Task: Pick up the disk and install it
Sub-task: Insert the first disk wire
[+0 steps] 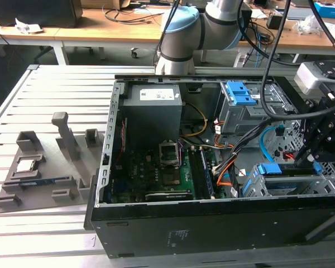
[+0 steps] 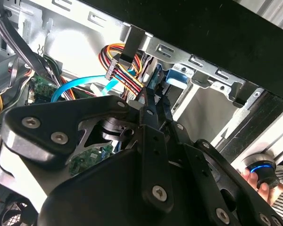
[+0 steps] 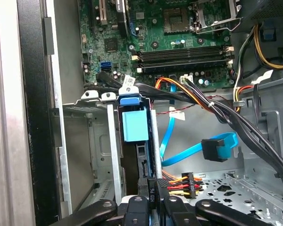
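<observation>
The disk, blue frame showing, stands on edge in the grey drive cage inside the open computer case on your counter. Your end effector is closed on its near edge.

Black steel computer case on a pale grey slatted table. Green circuit board with black memory slots. Bright blue plastic tab and frame on the black disk. Light-blue flat data cable. Orange, red, yellow and black wire bundle. Matte black gripper.
</observation>
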Tool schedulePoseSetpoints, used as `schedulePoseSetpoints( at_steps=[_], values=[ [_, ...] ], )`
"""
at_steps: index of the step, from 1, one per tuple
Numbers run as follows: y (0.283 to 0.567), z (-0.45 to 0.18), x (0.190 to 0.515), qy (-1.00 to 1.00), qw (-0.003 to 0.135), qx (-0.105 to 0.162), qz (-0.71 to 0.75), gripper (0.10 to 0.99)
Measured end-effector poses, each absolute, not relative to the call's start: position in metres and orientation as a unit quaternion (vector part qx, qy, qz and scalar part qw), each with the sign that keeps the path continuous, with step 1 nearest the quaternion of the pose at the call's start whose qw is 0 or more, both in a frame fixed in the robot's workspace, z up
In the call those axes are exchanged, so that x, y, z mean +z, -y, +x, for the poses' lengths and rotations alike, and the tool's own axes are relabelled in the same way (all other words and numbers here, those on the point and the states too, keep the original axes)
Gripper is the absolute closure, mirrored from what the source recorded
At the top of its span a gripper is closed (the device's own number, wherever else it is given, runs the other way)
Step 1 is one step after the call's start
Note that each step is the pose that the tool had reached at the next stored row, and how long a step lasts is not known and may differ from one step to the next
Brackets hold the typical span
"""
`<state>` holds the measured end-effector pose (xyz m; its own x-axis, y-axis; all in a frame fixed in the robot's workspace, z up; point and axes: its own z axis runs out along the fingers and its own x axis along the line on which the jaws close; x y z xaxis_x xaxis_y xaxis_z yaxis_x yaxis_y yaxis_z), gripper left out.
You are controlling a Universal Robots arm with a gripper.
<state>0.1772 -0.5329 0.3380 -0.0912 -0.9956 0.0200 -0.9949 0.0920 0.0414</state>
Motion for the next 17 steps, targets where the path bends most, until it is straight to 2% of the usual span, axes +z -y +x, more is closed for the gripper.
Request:
schedulePoseSetpoints(
  at_steps=[8, 9, 11, 17],
  values=[
    [0.533, 0.177, 0.345, 0.739, 0.017, -0.013, 0.674, 0.902],
    [0.534, 0.177, 0.345, 0.738, 0.014, -0.017, 0.674, 0.902],
    [0.541, 0.177, 0.345, 0.738, -0.007, -0.040, 0.674, 0.902],
    [0.549, 0.177, 0.344, 0.738, -0.008, -0.041, 0.674, 0.902]
  ],
)
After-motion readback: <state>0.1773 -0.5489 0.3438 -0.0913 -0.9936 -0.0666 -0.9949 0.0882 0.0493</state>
